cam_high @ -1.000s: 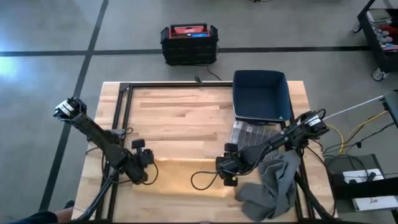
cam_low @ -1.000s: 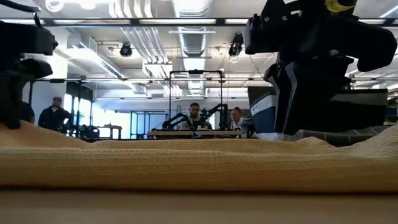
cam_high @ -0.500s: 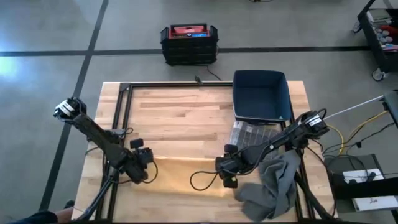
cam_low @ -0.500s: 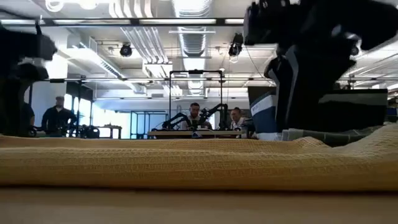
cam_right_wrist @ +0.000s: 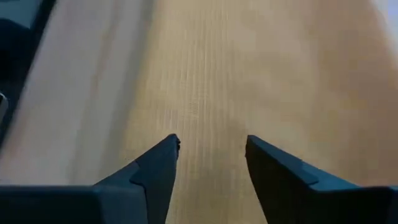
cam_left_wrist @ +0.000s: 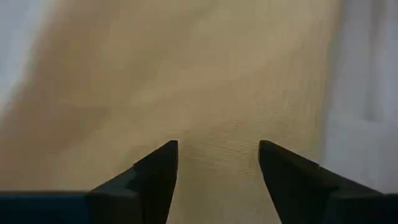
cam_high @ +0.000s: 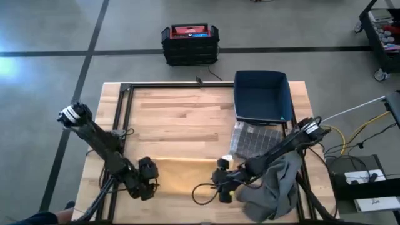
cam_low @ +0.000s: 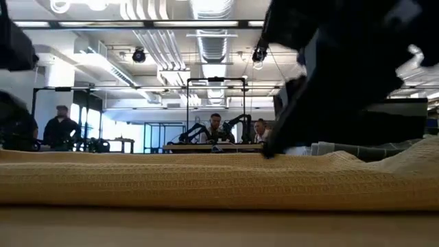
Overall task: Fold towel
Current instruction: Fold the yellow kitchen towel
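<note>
The yellow towel lies flat on the wooden table near its front edge; in the low view the towel fills the foreground. My left gripper stands open over the towel's left end, with the weave showing between its fingers. My right gripper stands open over the towel's right end, the cloth showing beyond its fingers. Whether the fingertips reach the cloth does not show.
A crumpled grey cloth lies at the table's near right corner, close to my right arm. A dark blue bin stands at the far right, a clear-wrapped pack in front of it. A black crate sits on the floor beyond the table.
Both grippers have gone toward the table's near edge, along the towel's two ends, and the right one looms larger in the low view. The towel lies as before.
</note>
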{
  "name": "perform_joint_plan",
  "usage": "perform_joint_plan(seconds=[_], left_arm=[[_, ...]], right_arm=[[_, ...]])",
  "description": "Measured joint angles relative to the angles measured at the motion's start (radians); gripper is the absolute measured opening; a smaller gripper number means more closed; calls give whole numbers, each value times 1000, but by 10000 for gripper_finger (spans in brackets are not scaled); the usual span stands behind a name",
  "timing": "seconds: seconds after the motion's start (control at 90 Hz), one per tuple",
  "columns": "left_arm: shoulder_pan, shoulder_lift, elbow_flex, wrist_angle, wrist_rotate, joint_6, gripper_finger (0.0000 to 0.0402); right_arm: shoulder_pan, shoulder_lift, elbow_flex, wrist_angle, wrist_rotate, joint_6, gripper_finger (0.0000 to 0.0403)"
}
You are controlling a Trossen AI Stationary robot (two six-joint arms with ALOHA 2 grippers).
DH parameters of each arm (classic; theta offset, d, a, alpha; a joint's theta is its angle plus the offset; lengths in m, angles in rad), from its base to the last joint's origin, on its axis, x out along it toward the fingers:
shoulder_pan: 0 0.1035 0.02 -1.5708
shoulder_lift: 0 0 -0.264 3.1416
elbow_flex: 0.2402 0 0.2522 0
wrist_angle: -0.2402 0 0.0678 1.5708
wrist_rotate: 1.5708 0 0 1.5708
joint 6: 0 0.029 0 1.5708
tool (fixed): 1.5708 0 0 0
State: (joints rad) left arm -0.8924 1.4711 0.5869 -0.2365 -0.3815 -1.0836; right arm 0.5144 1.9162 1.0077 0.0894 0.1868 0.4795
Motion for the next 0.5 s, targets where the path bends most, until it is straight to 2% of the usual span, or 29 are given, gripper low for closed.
perform_joint_plan(seconds=[0.156,0.5], left_arm=[[-20,65,7,13,3,-22,176],[-71,49,-25,11,-7,-109,138]], right_arm=[[32,9,-16,-52,-47,37,155],[136,-46,-60,-123,-37,52,129]])
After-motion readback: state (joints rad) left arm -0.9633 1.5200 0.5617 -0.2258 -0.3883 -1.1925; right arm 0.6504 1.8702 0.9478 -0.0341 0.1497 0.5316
